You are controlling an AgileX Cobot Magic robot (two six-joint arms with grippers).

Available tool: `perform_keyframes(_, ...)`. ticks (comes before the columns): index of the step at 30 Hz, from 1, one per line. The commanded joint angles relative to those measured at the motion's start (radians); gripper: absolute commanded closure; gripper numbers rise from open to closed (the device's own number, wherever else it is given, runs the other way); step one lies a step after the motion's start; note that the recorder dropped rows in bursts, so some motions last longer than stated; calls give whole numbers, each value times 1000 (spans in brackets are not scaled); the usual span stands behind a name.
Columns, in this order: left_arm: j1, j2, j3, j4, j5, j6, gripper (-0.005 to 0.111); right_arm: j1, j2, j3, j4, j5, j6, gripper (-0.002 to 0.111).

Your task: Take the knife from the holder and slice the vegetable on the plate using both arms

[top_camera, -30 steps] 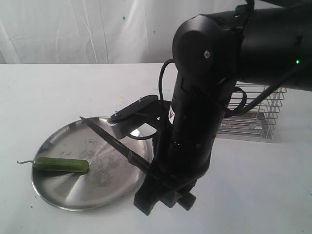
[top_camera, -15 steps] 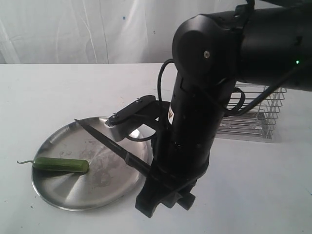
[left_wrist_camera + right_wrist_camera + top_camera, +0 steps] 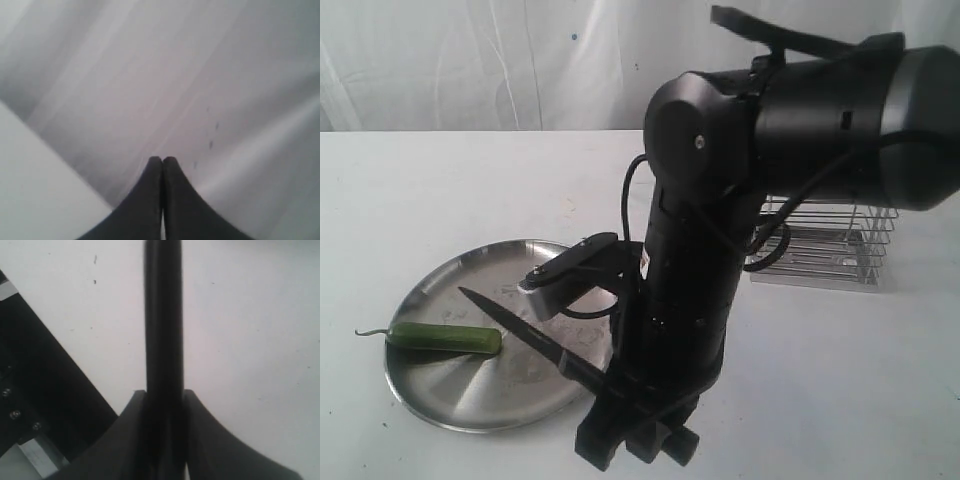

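My right end effector (image 3: 164, 395) is clenched on the knife (image 3: 163, 315). In the right wrist view the black handle runs straight out between both fingers (image 3: 131, 442), w/ the white bench behind it. In the exterior view my right arm (image 3: 700, 270) comes down over the near-right rim of the plate (image 3: 470, 262), and the right end effector (image 3: 608, 384) grips the handle low, near the front of the scene. The knife (image 3: 515, 330) sticks out to the far left from there, dark blade tilted, tip over the middle of the plate. Can't tell if the blade touches the steel.

The vegetable (image 3: 445, 338) lies flat on the near-left part of the plate, long axis running left-right, thin curled stem hanging past the left rim. The blade tip is just to the far right of it, apart, no contact.

The holder (image 3: 830, 250) sits on the bench (image 3: 440, 190) at the right, on the far side of my right arm and partly hidden by it.

My left end effector (image 3: 162, 161) is clenched w/ nothing in it: fingers (image 3: 145, 200) pressed together, pointing at blurry white curtain (image 3: 150, 75). It doesn't show in the exterior view, so can't place it rel. to the plate.
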Motion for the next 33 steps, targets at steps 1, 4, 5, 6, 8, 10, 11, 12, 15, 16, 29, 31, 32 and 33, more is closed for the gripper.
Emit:
perform_keyframes(1, -5, 171, -184, -2, -95, 76, 107, 0, 31, 0, 69, 5, -35, 108)
perform_keyframes(4, -7, 351, -363, 604, 123, -97, 107, 0, 40, 0, 75, 5, -35, 108)
perform_keyframes(5, -7, 419, -397, 813, 134, -260, 107, 0, 40, 0, 77, 5, -35, 108)
perform_keyframes(6, -7, 485, -430, 1058, 98, -494, 107, 0, 40, 0, 77, 5, -35, 108)
perform_keyframes(8, -7, 602, -480, 1435, -49, -848, 107, 0, 37, 0, 77, 5, -35, 108)
perform_keyframes(10, -7, 730, -526, 1776, -261, -1082, 107, 0, 36, 0, 85, 5, -31, 108)
perform_keyframes(11, -7, 779, -542, 1888, -330, -1158, 107, 0, 33, 0, 85, 5, -31, 108)
perform_keyframes(12, -7, 833, -552, 1960, -384, -1237, 107, 0, 33, 0, 85, 5, -31, 108)
perform_keyframes(15, -7, 942, -554, 1987, -367, -1296, 107, 0, 29, 0, 89, 5, -31, 108)
perform_keyframes(16, -7, 967, -554, 1965, -352, -1279, 107, 0, 27, 0, 95, 5, -31, 108)
perform_keyframes(29, -363, 1127, -554, 1970, -42, -1231, 107, 0, 0, 0, 134, -74, 16, 108)
perform_keyframes(31, -388, 1136, -554, 1970, -20, -1217, 107, 0, -1, 0, 139, -90, 22, 108)
perform_keyframes(32, -397, 1140, -554, 1970, -1, -1209, 107, 0, -1, 0, 141, -93, 22, 108)
perform_keyframes(33, -403, 1144, -554, 1970, 16, -1209, 107, 0, -1, 0, 146, -93, 22, 108)
